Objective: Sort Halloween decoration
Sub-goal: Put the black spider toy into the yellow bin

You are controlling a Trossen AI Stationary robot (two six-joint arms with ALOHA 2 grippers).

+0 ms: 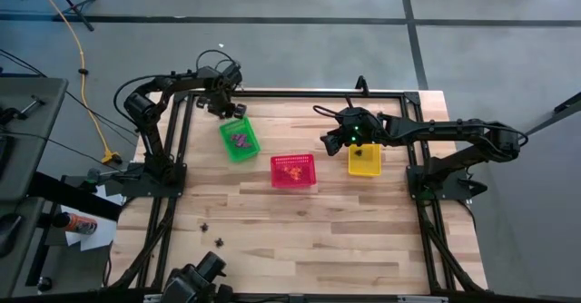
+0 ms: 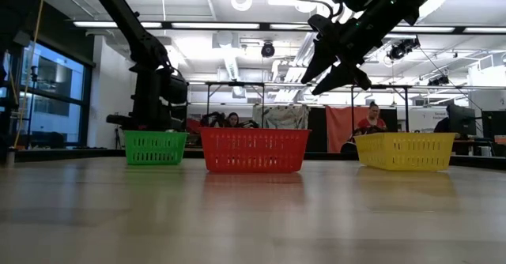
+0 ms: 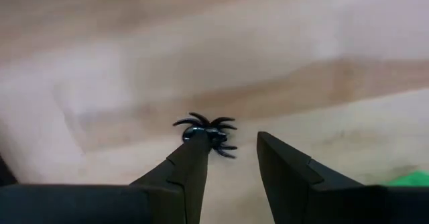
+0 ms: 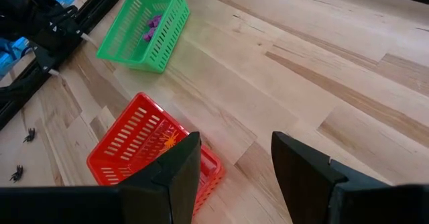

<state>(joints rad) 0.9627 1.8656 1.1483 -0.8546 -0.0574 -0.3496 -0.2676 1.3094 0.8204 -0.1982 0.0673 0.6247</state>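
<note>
Wood planks in pale butcher-block strips make up the table [image 1: 300, 226], framed by dark rails and standing on a grey concrete floor. Beyond it the low view shows an open workshop with ceiling strip lights and people seated at desks behind the baskets.

Taking the red basket [image 1: 293, 171] as the landmark: the green basket [image 1: 240, 141] sits just beside it toward the left arm, holding purple trinkets [image 1: 240, 140]; the yellow basket [image 1: 364, 160] sits on its other side. Orange trinkets [image 4: 168, 141] lie inside the red basket.

Past the green basket's far corner, the left gripper [image 3: 231, 153] has its fingers spread apart, and a black spider [image 3: 206, 133] clings at the tip of one finger. The right gripper [image 4: 233, 158] hovers between the red and yellow baskets, fingers spread, empty.

Two more black spiders [image 1: 212, 232] lie on the table well apart from the red basket, toward the near edge.
</note>
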